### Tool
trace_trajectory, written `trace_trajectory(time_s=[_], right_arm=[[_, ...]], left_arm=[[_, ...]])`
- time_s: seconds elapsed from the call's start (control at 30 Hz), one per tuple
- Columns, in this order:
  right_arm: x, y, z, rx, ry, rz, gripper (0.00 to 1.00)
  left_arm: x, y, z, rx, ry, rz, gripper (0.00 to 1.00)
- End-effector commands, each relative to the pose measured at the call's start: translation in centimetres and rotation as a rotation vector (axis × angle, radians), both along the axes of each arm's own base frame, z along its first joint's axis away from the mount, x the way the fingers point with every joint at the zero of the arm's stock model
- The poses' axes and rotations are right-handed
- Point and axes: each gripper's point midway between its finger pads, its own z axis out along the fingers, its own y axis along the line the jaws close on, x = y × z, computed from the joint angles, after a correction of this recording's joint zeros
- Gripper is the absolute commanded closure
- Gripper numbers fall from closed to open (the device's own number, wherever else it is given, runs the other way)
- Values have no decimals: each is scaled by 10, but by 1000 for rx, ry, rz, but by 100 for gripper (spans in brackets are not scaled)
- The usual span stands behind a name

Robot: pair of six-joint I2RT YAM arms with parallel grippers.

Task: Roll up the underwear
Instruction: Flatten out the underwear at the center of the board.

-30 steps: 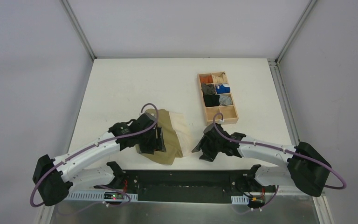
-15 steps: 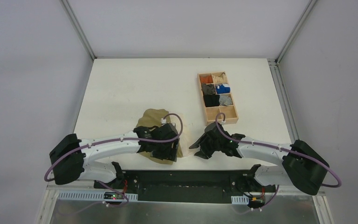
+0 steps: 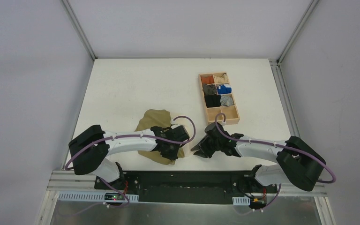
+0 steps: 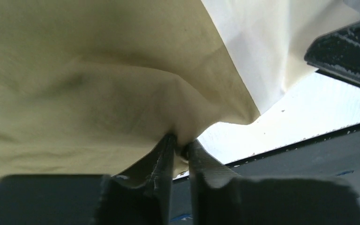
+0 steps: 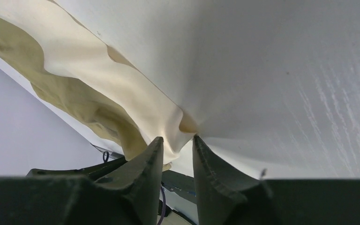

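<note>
Now shifted toward 3 o'clock, the left gripper [image 4: 180, 140] clamps an olive fold of the underwear [image 3: 151, 121], which lies at 6 o'clock on the table [image 3: 122, 84]; the right gripper [image 5: 176, 140] narrows around its cream corner, grip uncertain. Rolling can likely start.

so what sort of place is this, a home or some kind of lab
Most likely a robot lab test cell, not a home: a left arm and right arm bolted at the edge of a white table, metal frame posts against blank grey walls, and a wooden tray of fabric bundles.
</note>
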Motion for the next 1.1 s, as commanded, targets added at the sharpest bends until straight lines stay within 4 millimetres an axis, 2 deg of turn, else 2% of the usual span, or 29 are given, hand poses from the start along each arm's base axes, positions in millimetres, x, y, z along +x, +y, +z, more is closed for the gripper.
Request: trace_trajectory(time_s=[0.0,0.03,0.1,0.13,0.3,0.43,0.53,0.6,0.67,0.8,0.9,0.97,1.07], right_arm=[[1,1,-3,-5,10,4,74],[2,2,-3,-8,7,9,79],[3,2,0,-16,-7,25,96],[5,3,3,-24,-18,35,100],[28,5,33,-65,-137,92,100],[72,4,86,-80,-279,112,100],[102,8,134,-59,-385,133,100],[111,15,160,-56,-442,177,100],[115,22,178,-49,-469,214,100],[109,28,196,-6,-500,247,100],[94,36,194,29,-490,292,100],[77,48,190,35,-484,349,100],[44,78,190,65,-470,447,100]], left_arm=[[8,-5,4,14,-45,-15,93],[10,-3,5,21,-54,-13,100],[15,5,12,43,-86,-7,100],[17,9,19,52,-104,-6,100],[41,30,67,0,-204,31,100],[73,49,115,-102,-286,82,100],[100,59,165,-152,-394,102,100],[113,63,189,-156,-452,105,100],[118,65,206,-156,-487,101,100],[116,68,213,-171,-491,114,100],[108,75,209,-189,-482,158,100],[102,86,207,-192,-491,201,100],[91,109,216,-201,-537,278,100]])
